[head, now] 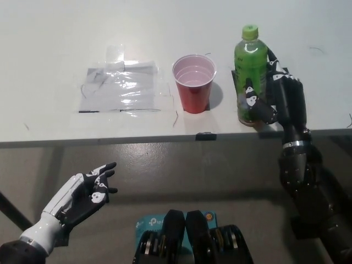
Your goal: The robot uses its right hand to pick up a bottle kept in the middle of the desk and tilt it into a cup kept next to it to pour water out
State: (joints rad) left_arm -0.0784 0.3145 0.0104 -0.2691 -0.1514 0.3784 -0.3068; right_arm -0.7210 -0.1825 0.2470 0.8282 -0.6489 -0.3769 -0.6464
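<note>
A green bottle [250, 66] with a green cap stands upright on the white desk [55, 33], over a black tape mark. My black right hand [273, 96] is wrapped around its lower part from the right, shut on it, with one finger across the front. The red cup [193, 82] stands just to the bottle's left, upright, its pale inside showing. My white left hand [83, 192] rests open below the desk's front edge at the lower left.
A clear plastic sheet [121, 85] is taped flat on the desk left of the cup. A small black tape piece [204, 135] marks the desk's front edge. The floor lies below the desk.
</note>
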